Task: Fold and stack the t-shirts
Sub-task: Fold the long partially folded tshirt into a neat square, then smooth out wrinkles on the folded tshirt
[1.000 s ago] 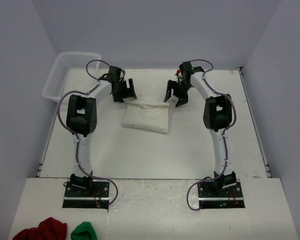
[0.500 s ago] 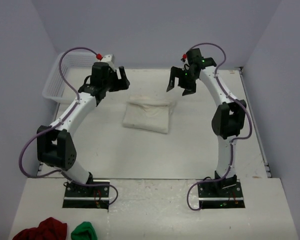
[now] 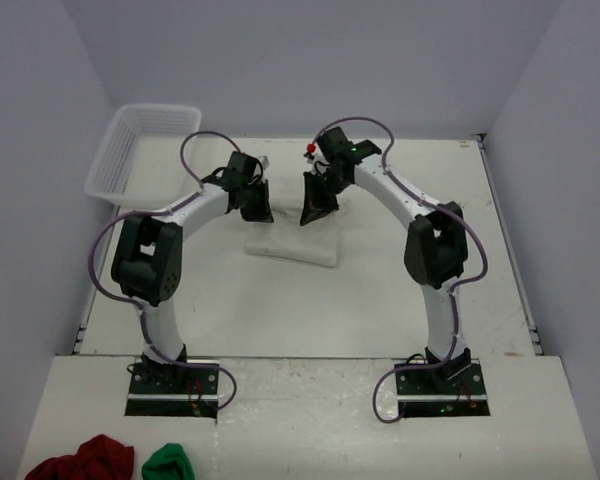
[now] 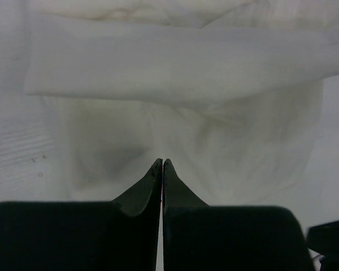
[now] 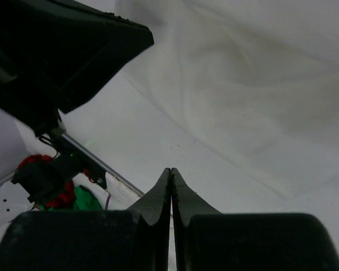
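One folded off-white t-shirt (image 3: 298,246) lies in the middle of the table. My left gripper (image 3: 261,210) is shut, its tips in the air above the shirt's left part. My right gripper (image 3: 312,211) is shut at the far edge a little to the right of it. In the left wrist view the t-shirt (image 4: 175,68) fills the picture beyond the left gripper (image 4: 161,163), and no cloth shows between its pressed tips. In the right wrist view the right gripper (image 5: 170,171) hangs over bare table beside the t-shirt (image 5: 260,73), holding nothing.
A white mesh basket (image 3: 145,140) stands at the far left corner. A dark red cloth bundle (image 3: 82,461) and a small green one (image 3: 168,463) lie on the near shelf left of the arm bases. The left arm's dark body (image 5: 62,51) is close to my right gripper.
Both arms have come inward to the shirt's far edge. Both grippers have gone from open to shut.
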`<state>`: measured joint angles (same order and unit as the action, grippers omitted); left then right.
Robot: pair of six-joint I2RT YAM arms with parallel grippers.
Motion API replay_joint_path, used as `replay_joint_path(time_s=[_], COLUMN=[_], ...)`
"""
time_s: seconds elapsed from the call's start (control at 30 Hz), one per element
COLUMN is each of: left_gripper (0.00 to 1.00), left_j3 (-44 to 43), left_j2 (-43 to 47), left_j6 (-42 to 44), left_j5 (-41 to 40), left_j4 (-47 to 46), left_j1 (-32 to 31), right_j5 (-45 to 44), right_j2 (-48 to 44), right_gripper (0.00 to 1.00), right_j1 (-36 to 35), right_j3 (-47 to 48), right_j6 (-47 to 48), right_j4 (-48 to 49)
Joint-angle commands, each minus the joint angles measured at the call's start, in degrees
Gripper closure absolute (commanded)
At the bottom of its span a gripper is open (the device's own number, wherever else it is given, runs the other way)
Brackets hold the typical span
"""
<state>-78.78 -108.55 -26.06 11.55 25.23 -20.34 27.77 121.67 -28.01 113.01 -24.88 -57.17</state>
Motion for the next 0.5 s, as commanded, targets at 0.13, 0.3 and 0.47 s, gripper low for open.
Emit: replay_joint_path(time_s=[0.13, 0.3, 0.47], left_gripper=[1.00, 1.00, 1.00], left_j3=[1.0, 1.6, -0.4], left_j2=[1.6, 0.9, -1.8], left_j6=[-1.1, 0.2, 0.4], left_j5=[4.1, 2.8, 0.7], left_j4=[-2.0, -1.1, 1.9], left_j1=[-2.0, -2.0, -2.0], right_j5=[4.6, 5.5, 2.6], right_j2=[6.0, 9.1, 14.0], right_gripper=[1.00, 1.00, 1.00], right_j1=[-1.9, -1.8, -1.8], right_j3=[4.0, 4.8, 8.8], right_j6=[-3.3, -3.8, -2.9], right_j4=[3.4, 1.5, -3.9])
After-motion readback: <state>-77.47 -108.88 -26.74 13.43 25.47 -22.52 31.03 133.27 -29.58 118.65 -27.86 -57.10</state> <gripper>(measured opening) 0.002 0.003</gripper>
